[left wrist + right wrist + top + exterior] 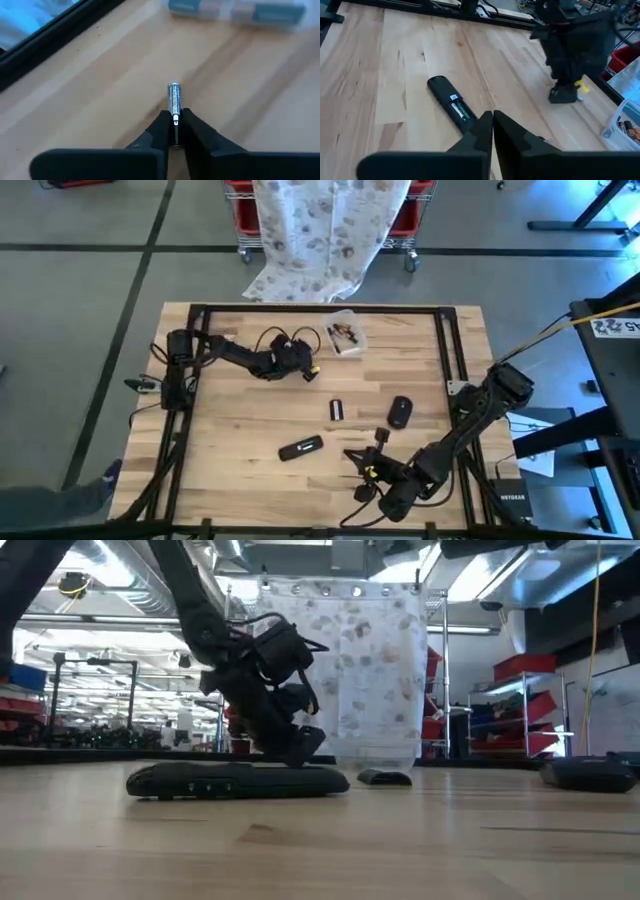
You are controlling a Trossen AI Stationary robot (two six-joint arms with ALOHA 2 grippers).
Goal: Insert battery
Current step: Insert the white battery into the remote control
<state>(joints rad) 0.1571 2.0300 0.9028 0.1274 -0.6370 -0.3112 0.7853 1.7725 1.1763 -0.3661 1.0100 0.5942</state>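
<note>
The left gripper (312, 370) was clamped on a battery (174, 100), which jutted forward from between its fingers just above the table (240, 420). The remote (300, 448), compartment open, lay mid-table, left of the right gripper (352, 455), whose fingers were closed, empty

Overhead camera looks steeply down; low camera skims the tabletop. Both share the black oblong remote (300, 448) (236, 781) lying mid-frame.

the remote (300, 448) lies between the left pincer (311, 373) and right pincer (362, 457).
</note>
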